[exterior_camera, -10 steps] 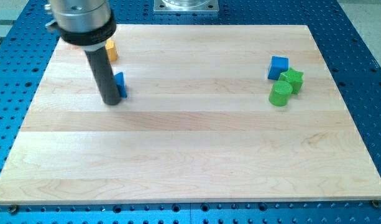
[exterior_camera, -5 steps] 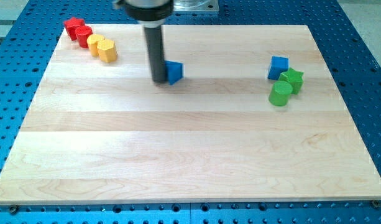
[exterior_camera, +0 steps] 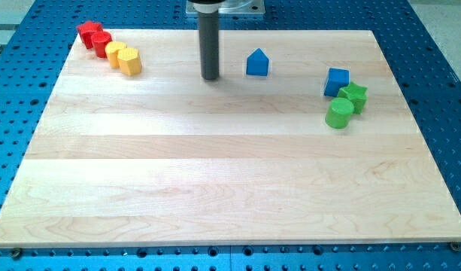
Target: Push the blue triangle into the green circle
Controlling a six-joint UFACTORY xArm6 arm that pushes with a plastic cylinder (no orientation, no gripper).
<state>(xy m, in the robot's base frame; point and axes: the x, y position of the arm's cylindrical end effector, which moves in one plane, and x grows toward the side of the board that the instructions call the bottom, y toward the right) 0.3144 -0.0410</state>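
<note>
Now standing clear of the blue triangle (exterior_camera: 257, 63), my tip (exterior_camera: 210, 77) resting to its left with bare board between; apex pointing toward the view's top, no long axis discernible; sitting well left of the green circle (exterior_camera: 338, 114); no jaws on this rod.

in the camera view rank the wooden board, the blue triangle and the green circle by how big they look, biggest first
1. The wooden board, by far the largest.
2 and 3. The green circle and the blue triangle look about alike; the triangle also sits farther up the view, so I won't rank them.
</note>
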